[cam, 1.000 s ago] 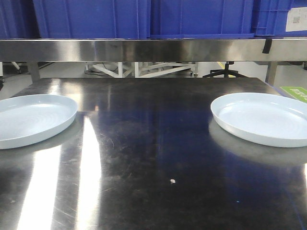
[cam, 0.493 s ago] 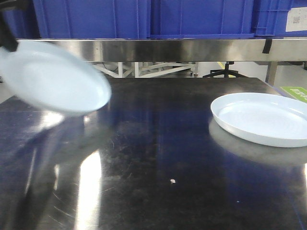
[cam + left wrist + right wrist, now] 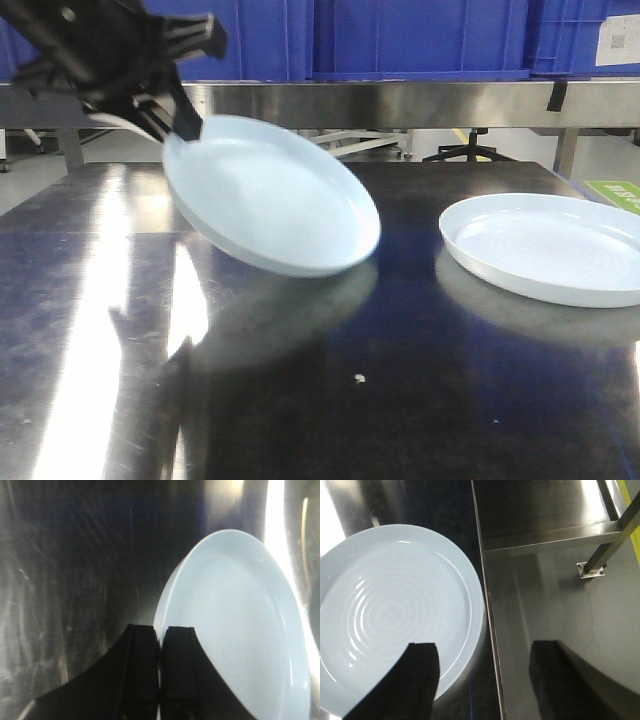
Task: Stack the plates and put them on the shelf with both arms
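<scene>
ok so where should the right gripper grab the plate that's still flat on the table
By its low upturned rim, the only raised part, since the plate lies flat. Probably come from the side by the table edge, where the open right gripper hovers astride that rim, one finger inside, one outside.

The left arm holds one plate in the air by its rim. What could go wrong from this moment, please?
1. The left end effector pinches the raised plate only at the rim, and the plate hangs tilted, so it might slip out.
2. The other plate lies close to the edge of the table; a hard landing could push it off.
3. The right end effector is open above it, so nothing steadies it.
</scene>
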